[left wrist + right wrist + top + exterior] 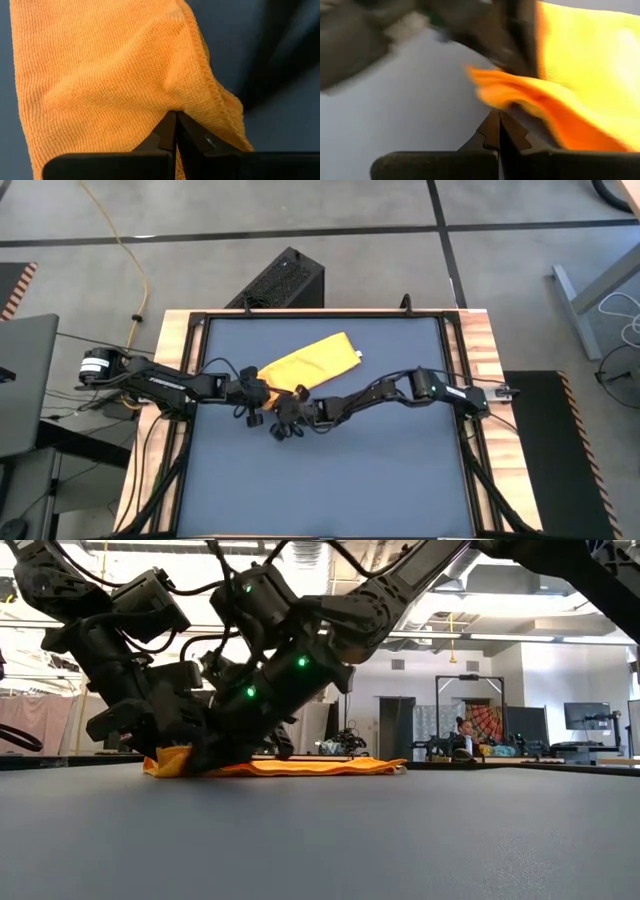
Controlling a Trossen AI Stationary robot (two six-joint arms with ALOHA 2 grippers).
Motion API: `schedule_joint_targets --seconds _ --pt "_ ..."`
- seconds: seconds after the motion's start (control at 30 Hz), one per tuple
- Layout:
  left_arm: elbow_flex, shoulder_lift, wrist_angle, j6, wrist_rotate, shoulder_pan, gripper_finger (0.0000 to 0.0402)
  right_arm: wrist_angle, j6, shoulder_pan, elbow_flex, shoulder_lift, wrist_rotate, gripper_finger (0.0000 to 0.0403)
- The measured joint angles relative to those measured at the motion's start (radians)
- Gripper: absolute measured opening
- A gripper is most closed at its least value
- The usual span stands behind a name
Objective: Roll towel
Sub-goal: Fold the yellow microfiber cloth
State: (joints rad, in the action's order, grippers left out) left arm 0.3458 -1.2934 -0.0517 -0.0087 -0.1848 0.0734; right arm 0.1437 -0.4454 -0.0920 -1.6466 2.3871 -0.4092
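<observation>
Closest to you on the table it's just bare grey mat. Past that, both your grippers are bunched together at the near end of the towel. Your left gripper has its fingers pinched fully together on a fold of the towel's edge. Your right gripper is just as tightly closed, tips right at a lifted corner of the towel; can't tell if it's actually got cloth. Beyond them, the towel lies flat, stretching toward the table's far edge.
</observation>
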Motion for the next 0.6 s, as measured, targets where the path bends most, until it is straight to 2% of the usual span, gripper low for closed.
schedule_joint_targets --seconds 0.3,0.6 --pt "0.000 0.000 -0.005 -0.004 -0.001 0.000 0.0000 0.014 0.001 0.008 -0.001 0.003 -0.026 0.0017" --pt "0.000 0.000 -0.011 -0.003 -0.001 0.000 0.0000 0.133 0.000 0.017 0.000 0.006 0.054 0.0017"
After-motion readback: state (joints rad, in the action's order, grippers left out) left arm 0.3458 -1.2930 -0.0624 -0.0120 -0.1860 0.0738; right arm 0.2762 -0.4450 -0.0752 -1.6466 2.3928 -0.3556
